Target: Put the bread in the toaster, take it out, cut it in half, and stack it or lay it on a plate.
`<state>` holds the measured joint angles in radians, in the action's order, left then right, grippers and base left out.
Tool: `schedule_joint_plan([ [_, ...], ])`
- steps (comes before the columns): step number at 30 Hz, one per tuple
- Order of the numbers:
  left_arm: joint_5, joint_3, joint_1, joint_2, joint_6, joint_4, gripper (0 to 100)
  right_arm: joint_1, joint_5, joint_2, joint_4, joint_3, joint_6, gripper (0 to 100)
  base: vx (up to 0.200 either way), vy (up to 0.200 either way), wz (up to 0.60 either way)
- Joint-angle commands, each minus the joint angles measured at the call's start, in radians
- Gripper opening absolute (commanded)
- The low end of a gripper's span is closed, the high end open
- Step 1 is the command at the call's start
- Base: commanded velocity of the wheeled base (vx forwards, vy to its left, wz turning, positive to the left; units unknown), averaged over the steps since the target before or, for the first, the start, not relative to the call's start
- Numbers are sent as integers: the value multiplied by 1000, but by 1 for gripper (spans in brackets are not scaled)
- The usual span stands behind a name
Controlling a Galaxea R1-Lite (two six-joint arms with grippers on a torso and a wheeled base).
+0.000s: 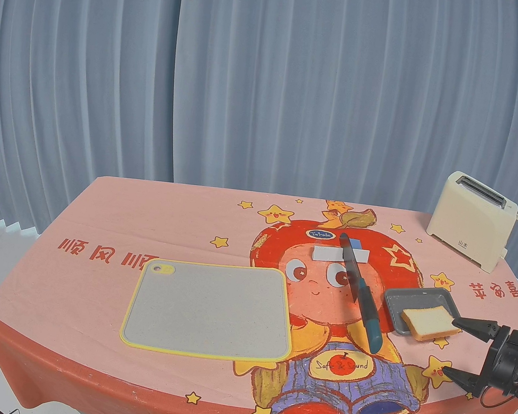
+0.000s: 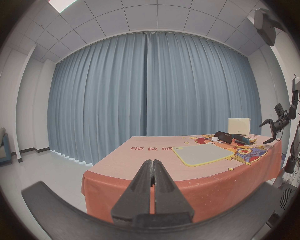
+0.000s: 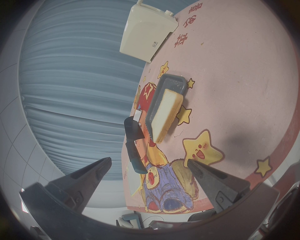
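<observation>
Bread: one pale slice, flat on the near right corner of the plate, partly overhanging onto the surface. Untoasted, to judge by the colour; first step of the task not yet done.

Probably light, soft and springy, easy to dent or tear under a hard squeeze, with the crust as the firmer part. Best taken at the overhanging edge, pinched top and bottom through the thin way, with a gentle close. Likely to sag if held by one corner, so better gripped near the middle of an edge for a straight drop into the slot.

Right gripper just beside the slice at the right edge of the surface, fingers wide apart, holding nothing, aimed toward the bread.

Toaster upright at the far right corner, beyond the plate, slot upward.

Knife just left of the plate, blade end lying across a small block, handle toward the robot.

Board further left, flat, near the front.

Left gripper low off the front left corner, well apart from everything, fingers pressed together on nothing.
</observation>
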<state>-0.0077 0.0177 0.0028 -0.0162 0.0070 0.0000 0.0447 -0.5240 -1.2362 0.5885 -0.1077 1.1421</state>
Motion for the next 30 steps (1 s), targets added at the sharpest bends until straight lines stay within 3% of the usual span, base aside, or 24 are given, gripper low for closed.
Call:
schedule_joint_plan([
  [1, 0, -18, 0, 16, 1, 0, 0, 3, -1, -31, 1, -3, -1, 100, 0, 0, 0],
  [11, 0, -18, 0, 16, 1, 0, 0, 32, -1, -52, 65, 9, -1, 100, 0, 0, 0],
  [30, 0, -18, 0, 16, 1, 0, 0, 21, -1, -98, 116, 9, -1, 100, 0, 0, 0],
])
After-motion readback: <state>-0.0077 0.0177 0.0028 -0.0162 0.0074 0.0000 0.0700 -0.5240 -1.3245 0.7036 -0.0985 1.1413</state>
